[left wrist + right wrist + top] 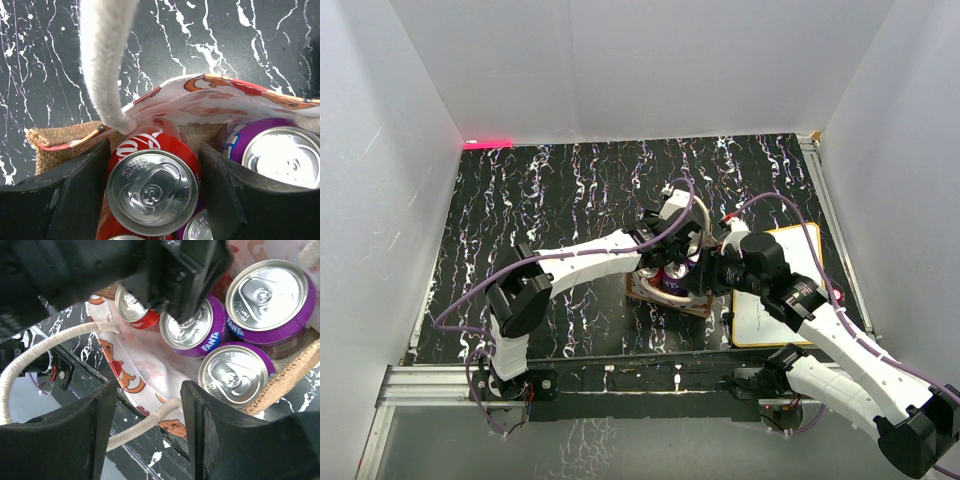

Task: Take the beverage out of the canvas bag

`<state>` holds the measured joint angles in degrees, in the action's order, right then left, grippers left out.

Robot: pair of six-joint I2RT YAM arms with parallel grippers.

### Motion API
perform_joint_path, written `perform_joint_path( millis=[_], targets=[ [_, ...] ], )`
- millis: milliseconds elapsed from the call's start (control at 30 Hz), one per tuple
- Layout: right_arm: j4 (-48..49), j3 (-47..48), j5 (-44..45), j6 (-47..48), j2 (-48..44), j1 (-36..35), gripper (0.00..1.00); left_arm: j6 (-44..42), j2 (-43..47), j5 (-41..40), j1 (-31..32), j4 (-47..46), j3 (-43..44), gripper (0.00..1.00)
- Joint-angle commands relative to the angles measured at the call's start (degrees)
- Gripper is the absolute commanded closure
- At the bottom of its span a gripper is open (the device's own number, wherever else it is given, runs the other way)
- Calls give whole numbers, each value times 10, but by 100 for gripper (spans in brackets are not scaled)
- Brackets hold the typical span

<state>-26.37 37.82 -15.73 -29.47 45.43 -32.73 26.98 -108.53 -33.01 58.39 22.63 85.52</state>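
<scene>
The canvas bag stands on the marbled table between both arms; its tan weave shows in the left wrist view and the right wrist view. It holds two red cola cans and three purple Fanta cans. My left gripper reaches down into the bag, its jaws pressed against both sides of one red can. My right gripper is open at the bag's printed rim, and a cream handle runs between its jaws without being pinched.
A white orange-rimmed board lies right of the bag under the right arm. The other cream handle loops up just behind the left gripper. White walls enclose the table on three sides.
</scene>
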Motion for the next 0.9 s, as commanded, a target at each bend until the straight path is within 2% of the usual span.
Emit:
perform_joint_path(
  millis=[0,533,867],
  targets=[
    [6,6,30,8,-10,4,43,-34,77,1,4,4,37,100],
    [18,-3,31,11,-2,4,43,-55,115,32,4,11,72,100],
    [21,-8,29,10,-3,4,43,-59,101,-4,4,62,143,100]
  ],
)
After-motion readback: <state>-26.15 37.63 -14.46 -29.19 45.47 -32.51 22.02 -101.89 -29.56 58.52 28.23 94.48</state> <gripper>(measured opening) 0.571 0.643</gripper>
